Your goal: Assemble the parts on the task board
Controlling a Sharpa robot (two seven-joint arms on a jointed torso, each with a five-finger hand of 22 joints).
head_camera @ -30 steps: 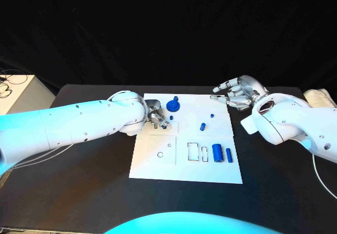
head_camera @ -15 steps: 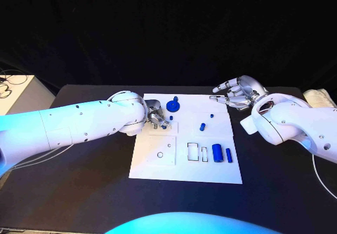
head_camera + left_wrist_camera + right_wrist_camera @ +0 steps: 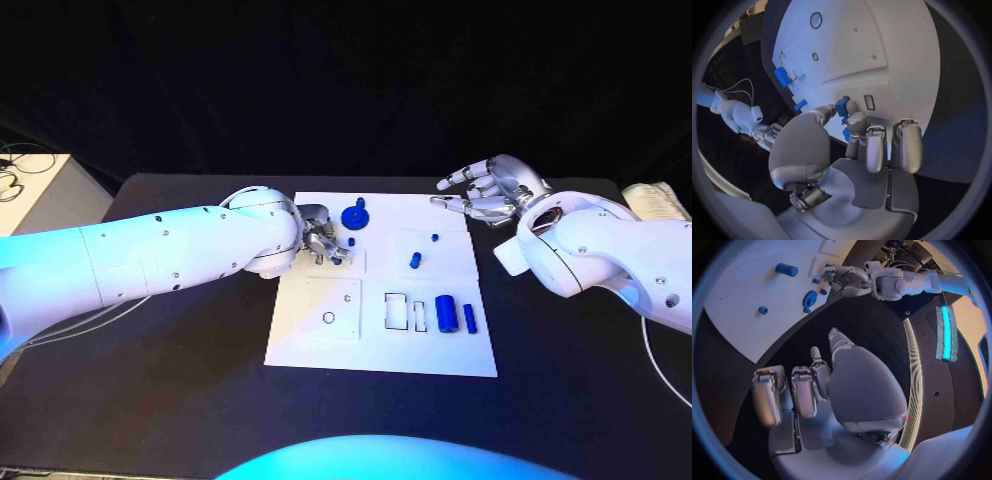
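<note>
The white task board lies mid-table. My left hand hovers low over its far left part and pinches a small blue part between thumb and fingertip, close to the board. A blue disc part lies just beyond that hand. Two small blue pegs lie near the middle, and a blue cylinder with a thin blue bar lies at the near right. My right hand is held off the board's far right corner, fingers spread, holding nothing.
Rectangular slots and a round hole mark the board's near half. A white box stands at the table's far left and a pale object at its far right edge. Black table surrounds the board.
</note>
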